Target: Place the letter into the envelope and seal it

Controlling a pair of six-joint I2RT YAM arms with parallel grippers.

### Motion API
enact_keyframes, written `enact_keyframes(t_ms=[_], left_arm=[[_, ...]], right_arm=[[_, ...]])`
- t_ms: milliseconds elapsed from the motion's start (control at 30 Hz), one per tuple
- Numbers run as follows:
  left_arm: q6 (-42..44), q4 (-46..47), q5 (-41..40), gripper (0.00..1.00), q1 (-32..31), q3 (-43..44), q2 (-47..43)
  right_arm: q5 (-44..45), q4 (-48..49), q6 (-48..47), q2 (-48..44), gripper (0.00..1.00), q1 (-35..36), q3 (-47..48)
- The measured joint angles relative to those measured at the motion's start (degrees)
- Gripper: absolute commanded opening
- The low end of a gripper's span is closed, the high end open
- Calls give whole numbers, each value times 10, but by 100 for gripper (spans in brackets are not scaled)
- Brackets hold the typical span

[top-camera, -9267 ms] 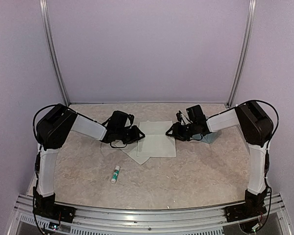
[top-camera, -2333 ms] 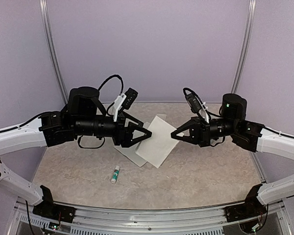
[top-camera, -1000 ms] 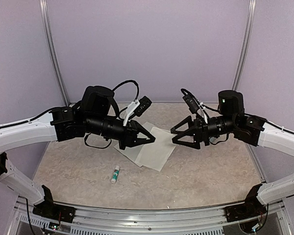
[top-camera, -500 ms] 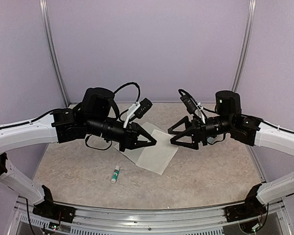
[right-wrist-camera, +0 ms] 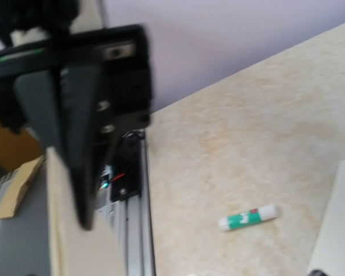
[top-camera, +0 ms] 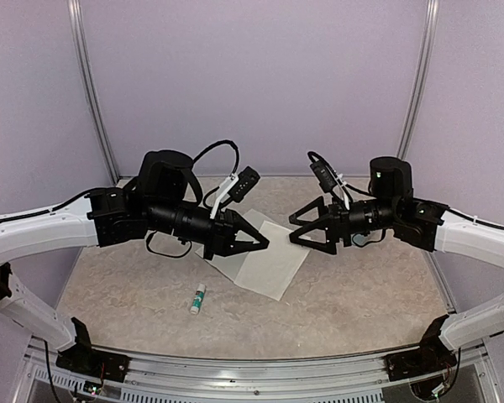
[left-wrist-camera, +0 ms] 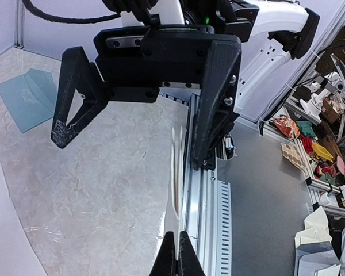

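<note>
My left gripper (top-camera: 266,243) is shut on one corner of the letter (top-camera: 275,265), a pale sheet that hangs tilted over the table. In the left wrist view the letter (left-wrist-camera: 175,167) shows edge-on, rising from the shut fingertips of the left gripper (left-wrist-camera: 177,261). My right gripper (top-camera: 291,229) faces it from the right with its jaws wide open and the letter's free edge between them. It reaches just past the letter's free edge. The teal envelope (left-wrist-camera: 26,100) lies flat on the table behind the right gripper (left-wrist-camera: 132,148). It is mostly hidden in the top view.
A white-and-green glue stick (top-camera: 198,298) lies near the front left of the marble table (top-camera: 361,294); the glue stick (right-wrist-camera: 248,217) also shows in the blurred right wrist view. Another pale sheet (top-camera: 221,262) lies flat under the left gripper. A metal rail (top-camera: 252,363) runs along the near edge.
The right gripper's jaws have spread wider and it has edged a little toward the letter. The left gripper still holds the letter at about the same place.
</note>
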Motion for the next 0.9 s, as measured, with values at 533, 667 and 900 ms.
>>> enact_keyframes(t_ms=[533, 667, 900], left_arm=[[-26, 47, -4, 2, 0, -22, -29], [-32, 58, -3, 40, 0, -26, -29], [-41, 56, -3, 36, 1, -46, -30]], right_arm=[[-91, 90, 51, -5, 0, 18, -31], [-91, 110, 65, -11, 0, 21, -38], [-75, 111, 58, -37, 0, 19, -38]])
